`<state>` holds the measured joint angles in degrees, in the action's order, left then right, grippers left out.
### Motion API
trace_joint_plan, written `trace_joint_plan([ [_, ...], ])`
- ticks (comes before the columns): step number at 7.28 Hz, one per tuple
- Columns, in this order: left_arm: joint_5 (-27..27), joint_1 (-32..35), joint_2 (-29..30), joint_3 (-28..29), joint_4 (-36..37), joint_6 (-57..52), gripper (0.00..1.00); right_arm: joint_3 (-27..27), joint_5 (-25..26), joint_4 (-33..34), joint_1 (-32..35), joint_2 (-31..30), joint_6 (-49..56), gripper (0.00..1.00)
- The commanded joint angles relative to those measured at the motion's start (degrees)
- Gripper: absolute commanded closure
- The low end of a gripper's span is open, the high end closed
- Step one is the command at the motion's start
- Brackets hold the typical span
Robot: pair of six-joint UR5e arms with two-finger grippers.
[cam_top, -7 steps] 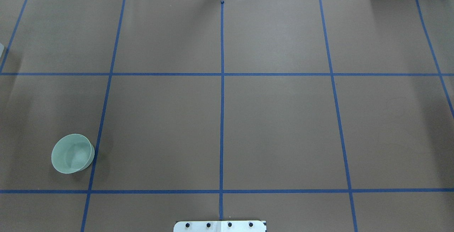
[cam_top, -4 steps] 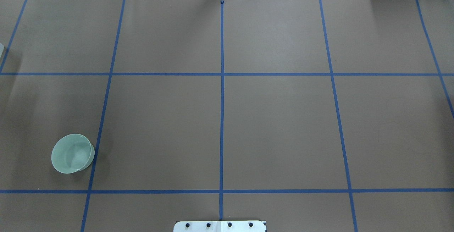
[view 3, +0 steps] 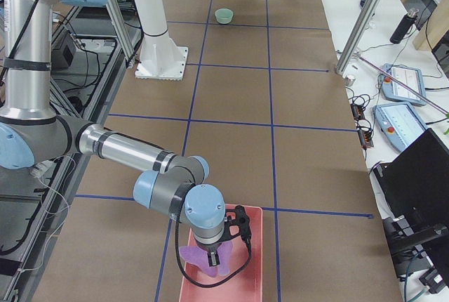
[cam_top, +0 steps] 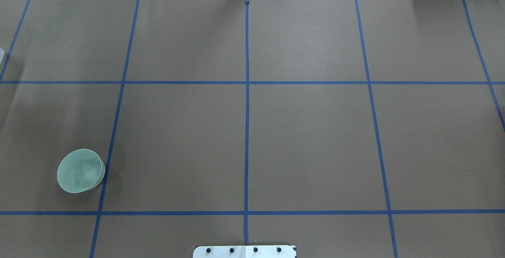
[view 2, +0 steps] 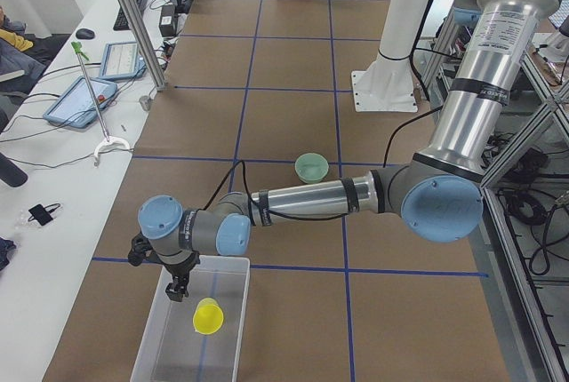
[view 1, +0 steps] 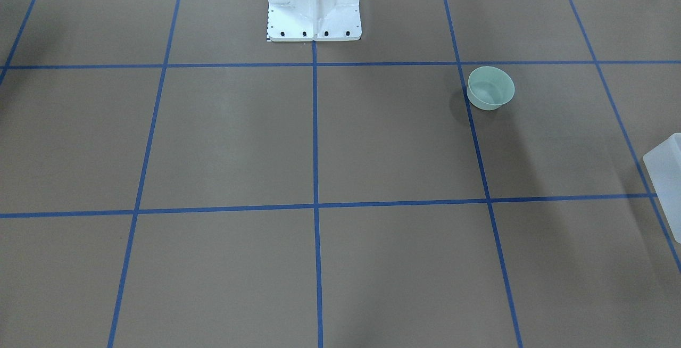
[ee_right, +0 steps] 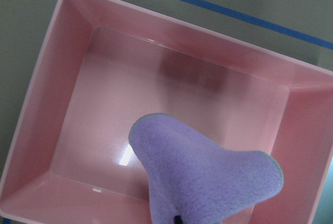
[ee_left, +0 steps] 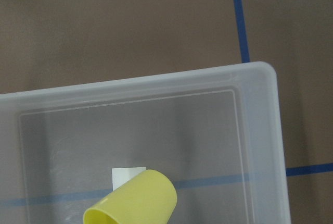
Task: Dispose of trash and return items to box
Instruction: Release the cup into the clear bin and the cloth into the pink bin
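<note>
A clear plastic box [view 2: 169,351] stands at the table's left end, and a yellow cup [ee_left: 135,200] lies on its side in it. My left gripper [view 2: 176,291] hangs over the box's near edge; I cannot tell whether it is open or shut. My right gripper [view 3: 212,256] holds a purple cloth [ee_right: 203,182] above a pink bin [ee_right: 78,78] at the table's right end; the cloth hangs from the fingers. A pale green bowl [cam_top: 81,170] stands upright on the table's left side, away from both grippers.
The robot's white base [view 1: 314,7] stands at the table's near middle edge. Blue tape lines divide the brown table cover [cam_top: 307,143]. Tablets and cables [view 2: 84,98] lie on the side bench beyond the table.
</note>
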<state>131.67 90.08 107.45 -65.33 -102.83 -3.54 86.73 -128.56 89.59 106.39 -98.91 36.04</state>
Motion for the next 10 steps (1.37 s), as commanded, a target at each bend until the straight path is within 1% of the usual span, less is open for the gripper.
trace_joint_plan([
  [1, 1.5, -0.3, -2.8, -19.1, 15.0, 7.9, 0.02, -6.0, -0.4, -9.5, 0.0, -1.2, -0.5, 1.00],
  [2, 4.1, -3.3, -8.1, -27.9, 15.4, 16.5, 0.02, -6.2, -0.5, -10.2, 0.0, -1.4, -0.6, 1.00],
  [3, 4.0, -7.7, -11.6, -33.6, 14.9, 22.6, 0.02, -6.3, -0.4, -10.1, -0.1, -1.4, -0.5, 1.00],
  [4, 4.1, -9.3, -13.5, -34.2, 11.8, 24.5, 0.02, -7.0, -0.2, -10.2, -0.2, -1.5, -0.5, 1.00],
  [5, 4.2, -13.2, -15.8, -35.3, 6.4, 31.6, 0.02, -7.3, -0.3, -10.1, -0.2, -1.5, -0.5, 0.72],
  [6, 3.9, -18.5, -20.3, -37.8, -1.4, 41.5, 0.02, -7.4, -0.6, -10.2, -0.2, -1.5, -0.5, 0.01],
  [7, 2.6, -25.2, -23.7, -38.8, -10.5, 51.9, 0.02, -6.5, -1.0, -10.7, -0.3, -1.1, -0.6, 0.00],
  [8, -5.3, -35.0, -25.9, -41.3, -13.9, 61.2, 0.02, -5.2, -2.1, -13.4, -0.3, -0.9, -1.4, 0.00],
  [9, -8.8, -41.2, -26.2, -43.7, -14.0, 66.3, 0.02, -2.7, -3.3, -14.2, -0.7, -0.9, -4.8, 0.00],
  [10, -8.8, -44.4, -28.0, -45.7, -14.1, 66.8, 0.02, -0.5, -3.3, -14.3, -1.9, -0.8, -8.2, 0.00],
])
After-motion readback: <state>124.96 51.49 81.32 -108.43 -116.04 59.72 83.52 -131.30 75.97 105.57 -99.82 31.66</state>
